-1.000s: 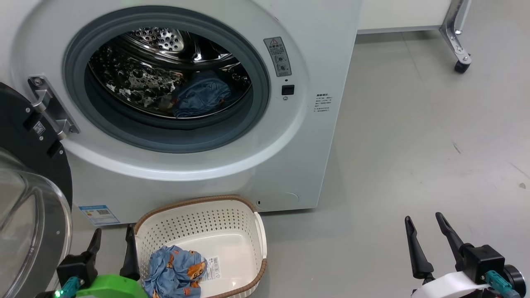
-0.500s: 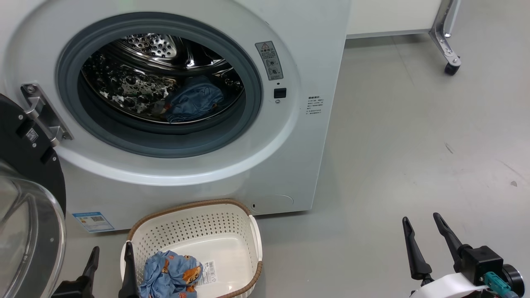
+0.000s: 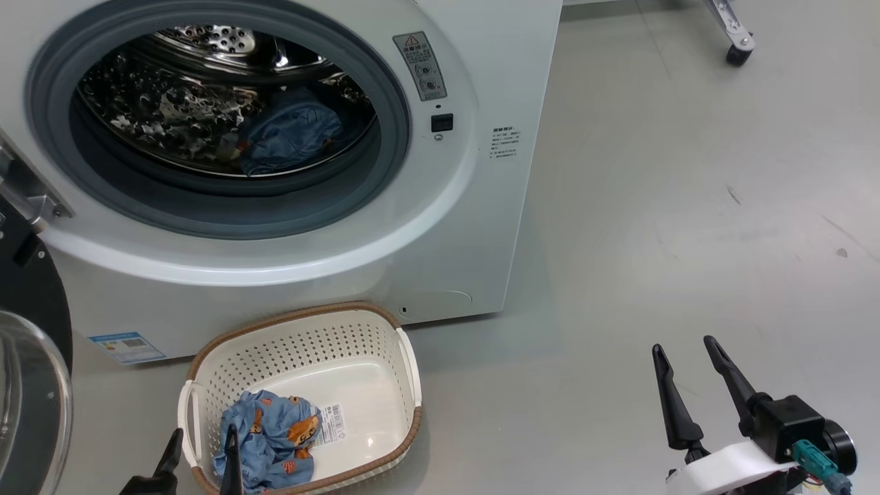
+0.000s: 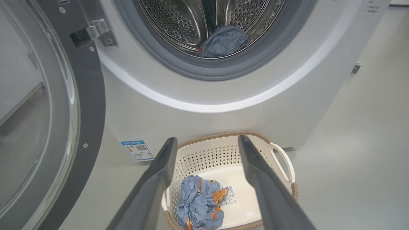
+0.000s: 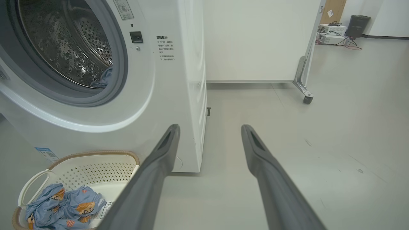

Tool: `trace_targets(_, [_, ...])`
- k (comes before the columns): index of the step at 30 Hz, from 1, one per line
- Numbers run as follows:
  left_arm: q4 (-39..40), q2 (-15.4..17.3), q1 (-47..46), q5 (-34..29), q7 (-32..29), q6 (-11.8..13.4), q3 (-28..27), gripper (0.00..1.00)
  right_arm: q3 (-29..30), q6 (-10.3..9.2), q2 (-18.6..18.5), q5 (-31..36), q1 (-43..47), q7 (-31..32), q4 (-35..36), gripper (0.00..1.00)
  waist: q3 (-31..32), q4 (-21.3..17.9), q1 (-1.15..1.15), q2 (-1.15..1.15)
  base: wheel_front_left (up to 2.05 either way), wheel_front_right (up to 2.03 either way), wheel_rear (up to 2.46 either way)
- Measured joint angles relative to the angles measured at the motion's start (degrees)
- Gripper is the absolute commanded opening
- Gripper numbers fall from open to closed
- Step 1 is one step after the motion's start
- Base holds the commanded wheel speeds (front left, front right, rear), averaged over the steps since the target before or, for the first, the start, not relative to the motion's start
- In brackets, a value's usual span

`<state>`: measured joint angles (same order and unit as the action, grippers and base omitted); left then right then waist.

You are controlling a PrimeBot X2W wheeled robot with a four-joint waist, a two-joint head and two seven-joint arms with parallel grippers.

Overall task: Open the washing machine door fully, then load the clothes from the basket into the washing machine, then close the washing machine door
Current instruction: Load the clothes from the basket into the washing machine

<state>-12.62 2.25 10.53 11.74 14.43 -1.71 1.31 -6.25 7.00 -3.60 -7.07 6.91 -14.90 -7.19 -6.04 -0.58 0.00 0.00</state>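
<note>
The white washing machine (image 3: 481,227) stands with its black, glass-bowled door (image 3: 27,385) swung open to the left. One blue garment (image 3: 289,134) lies in the steel drum. On the floor in front sits the cream basket (image 3: 289,315), with blue bear-print clothes (image 3: 271,440) bunched in its near left corner. My left gripper (image 3: 205,440) is open, its fingertips straddling the basket's near left rim beside the clothes. In the left wrist view that gripper (image 4: 207,139) hangs above the clothes (image 4: 198,201), holding nothing. My right gripper (image 3: 682,344) is open and empty over bare floor to the right.
A wheeled metal leg (image 3: 739,51) of a white panel stands at the back right. Grey floor stretches right of the machine. A blue label (image 3: 127,347) sits low on the washer front. A dark bin (image 5: 358,25) and cables lie far back.
The head camera has shifted, sliding the whole picture left. My left gripper has sunk lower in view and now reaches the basket's near left rim. The right gripper kept its pose.
</note>
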Motion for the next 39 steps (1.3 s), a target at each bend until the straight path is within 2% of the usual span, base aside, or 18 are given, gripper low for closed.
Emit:
trace_targets(9, [-4.1,1.9,-3.1,-1.2,-8.2,1.3,0.7,1.0,-1.5,0.0,0.3,0.0,-4.6,0.0,1.2,1.0,-6.2,-2.0,0.0,0.0,0.0,0.0,0.0])
trace_targets(14, [-6.5,2.4,-6.9,0.2,-13.0,1.7,-0.9,1.0,-2.1,0.0,0.4,0.0,-6.7,0.0,1.4,1.0,-10.0,-3.5,0.0,0.0,0.0,0.0,0.0])
trace_targets(20, [-9.6,5.4,-10.7,0.4,-19.1,2.3,-2.5,1.0,-3.3,0.01,0.8,-0.3,-9.6,0.0,1.7,1.0,-14.6,-5.8,0.0,0.0,0.0,0.0,0.0])
trace_targets(24, [-11.6,6.0,-13.7,1.5,-23.7,3.3,-4.2,1.0,-3.5,0.01,1.1,-0.5,-11.2,0.0,2.1,1.0,-17.7,-7.4,0.0,0.0,0.0,0.0,0.0])
trace_targets(26, [-12.4,6.5,-15.5,1.5,-25.2,4.0,-4.9,1.0,-3.6,0.01,1.1,-0.9,-12.1,0.0,2.3,1.0,-19.4,-8.2,0.0,0.0,0.0,0.0,0.0])
trace_targets(31, [-14.2,8.7,-20.7,1.8,-29.2,4.0,-5.4,1.0,-3.8,0.0,1.1,-1.0,-14.8,0.0,2.6,1.0,-23.5,-9.9,0.01,0.0,0.0,0.0,0.0])
trace_targets(39, [-18.5,10.1,-25.1,1.8,-34.1,5.0,-6.6,1.0,-4.5,-0.26,1.1,-3.6,-17.7,0.0,3.0,1.0,-29.0,-12.2,0.01,0.0,0.0,0.0,0.0])
